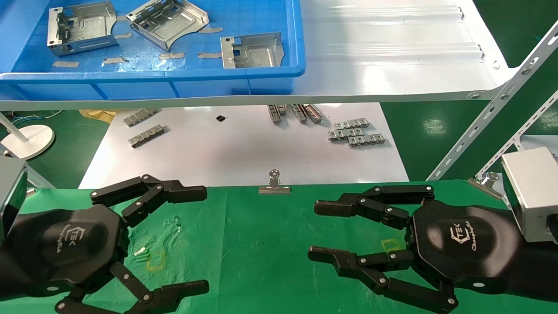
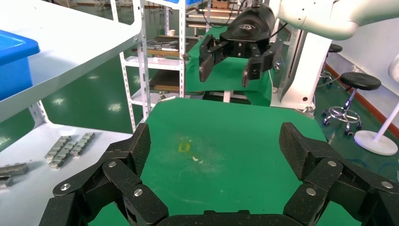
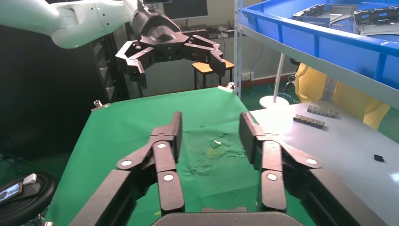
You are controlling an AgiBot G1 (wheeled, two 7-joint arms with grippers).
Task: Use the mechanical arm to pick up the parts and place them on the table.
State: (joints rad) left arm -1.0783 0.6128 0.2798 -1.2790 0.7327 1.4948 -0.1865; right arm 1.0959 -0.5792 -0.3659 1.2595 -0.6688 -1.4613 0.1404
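Above the table point(image 1: 261, 244), both claws point(image 1: 192, 237) point(image 1: 320, 231) spread, empty.

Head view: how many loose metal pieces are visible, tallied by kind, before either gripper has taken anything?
Silver brackets in the blue bin: 3
Binder clips at the green table edge: 2
Grey segmented strips on the white sheet: 9
Total counted: 14
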